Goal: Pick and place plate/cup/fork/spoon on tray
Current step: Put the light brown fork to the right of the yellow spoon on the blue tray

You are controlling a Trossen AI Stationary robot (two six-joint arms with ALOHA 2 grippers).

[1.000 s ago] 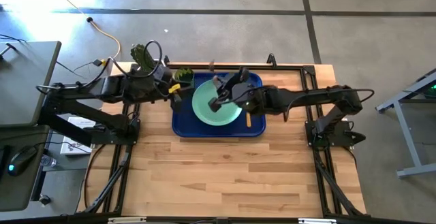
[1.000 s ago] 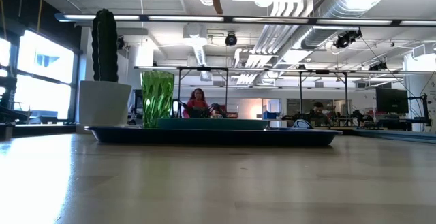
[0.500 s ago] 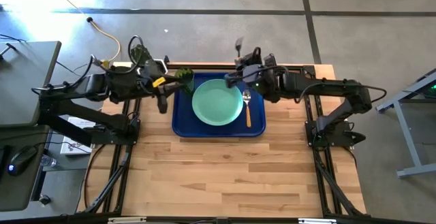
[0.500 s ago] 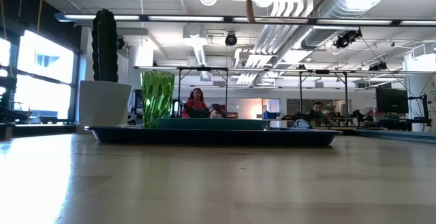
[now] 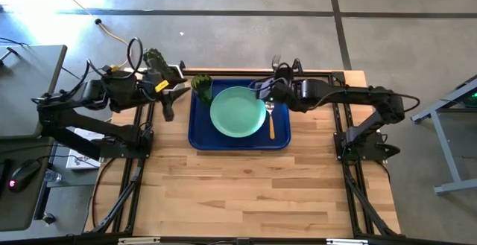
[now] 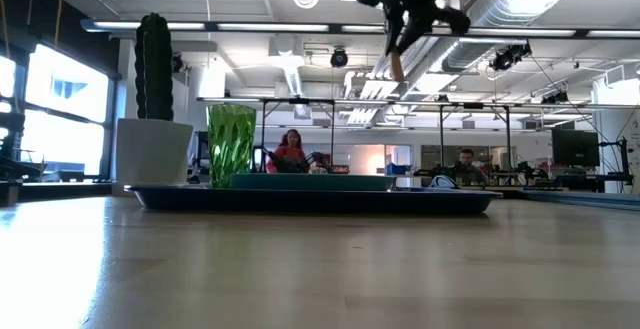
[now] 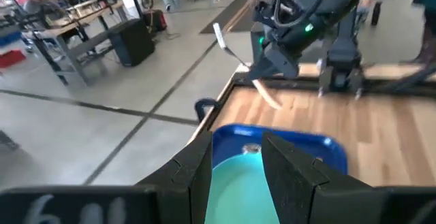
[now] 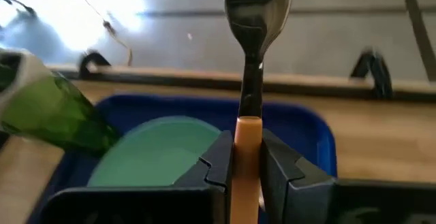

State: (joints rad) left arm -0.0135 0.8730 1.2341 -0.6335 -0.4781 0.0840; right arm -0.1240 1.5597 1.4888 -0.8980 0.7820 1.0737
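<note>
Fork point(image 8: 257, 20): I have it pinched by its pinkish-orange handle, tines up and away from the wrist, so the handle end can go down first onto the tray.
Right gripper point(image 5: 273, 88): fingers clamped together on the fork, held in the air over the tray's far right corner, clear of what already lies there.
Spoon point(image 5: 271, 118): flat on the tray just right of the plate, bowl toward the far side; I judge the fork belongs alongside it.
Plate point(image 5: 238, 112): centred on the tray, mint green, bare.
Cup point(image 5: 202, 87): upright in the tray's far left corner, out of the cutlery's way.
Tray point(image 5: 201, 141): dark blue, at the far middle of the wooden table point(image 5: 246, 193).
Left gripper point(image 5: 168, 108): off the tray's left edge, fingers apart and holding nothing, waiting.
Cactus point(image 6: 154, 53): potted, past the tray's far left corner, not part of the job.
</note>
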